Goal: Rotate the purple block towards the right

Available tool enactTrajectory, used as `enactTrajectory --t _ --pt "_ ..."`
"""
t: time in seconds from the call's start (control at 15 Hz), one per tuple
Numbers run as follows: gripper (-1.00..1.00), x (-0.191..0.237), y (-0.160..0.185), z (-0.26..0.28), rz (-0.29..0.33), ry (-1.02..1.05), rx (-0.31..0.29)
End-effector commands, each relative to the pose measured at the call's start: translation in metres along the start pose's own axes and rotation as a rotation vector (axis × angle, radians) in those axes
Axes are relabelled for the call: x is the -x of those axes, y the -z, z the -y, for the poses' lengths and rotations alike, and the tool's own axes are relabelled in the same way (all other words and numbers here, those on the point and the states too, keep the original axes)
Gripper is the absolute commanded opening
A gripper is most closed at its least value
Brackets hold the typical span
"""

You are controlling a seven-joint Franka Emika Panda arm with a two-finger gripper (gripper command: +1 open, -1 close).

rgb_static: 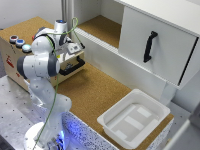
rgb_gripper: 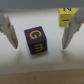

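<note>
Purple lettered cube (rgb_gripper: 36, 41) sits between your released gripper (rgb_gripper: 41, 34); you're pre-grasp, so descend, clench, then twist rightward.

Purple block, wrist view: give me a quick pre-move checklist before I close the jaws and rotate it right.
1. Purple block in sight of the wrist camera: ok, centred, yellow letters showing.
2. Gripper open: ok, the jaws stand apart with the block between them.
3. Jaws touching the block: not yet, a gap shows on each side.
4. Space around the block: cannot tell fully; a yellow block sits beyond it, apart from it.
5. Block flat on the white surface: ok, it looks level.
6. Block visible in the exterior view: not ok, the arm hides it.
</note>
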State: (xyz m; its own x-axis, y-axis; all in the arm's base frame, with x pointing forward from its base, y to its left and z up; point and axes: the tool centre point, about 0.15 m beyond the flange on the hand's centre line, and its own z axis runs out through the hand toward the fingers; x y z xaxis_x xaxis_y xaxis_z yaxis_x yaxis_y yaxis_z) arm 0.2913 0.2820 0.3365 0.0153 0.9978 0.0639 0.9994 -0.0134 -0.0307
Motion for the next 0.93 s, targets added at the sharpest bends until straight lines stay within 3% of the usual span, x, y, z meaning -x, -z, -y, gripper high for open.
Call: enactTrajectory --t 0.0,0.2,0.27,0.4,0.47,0.87 --pt "-1.00 -0.008 -0.026 0.022 -0.042 0.050 0.058" --pt "-1.00 -0.033 -0.041 0.008 -0.041 0.037 0.068" --pt "1.00 -0.039 -0.041 0.003 -0.040 0.027 0.088" --pt "1.00 -0.050 -0.039 -0.008 -0.048 0.002 0.111" --pt "-1.00 -0.054 -0.039 -0.011 -0.038 0.007 0.138" --pt "-1.00 -0.055 -0.021 -0.017 0.032 0.009 0.190"
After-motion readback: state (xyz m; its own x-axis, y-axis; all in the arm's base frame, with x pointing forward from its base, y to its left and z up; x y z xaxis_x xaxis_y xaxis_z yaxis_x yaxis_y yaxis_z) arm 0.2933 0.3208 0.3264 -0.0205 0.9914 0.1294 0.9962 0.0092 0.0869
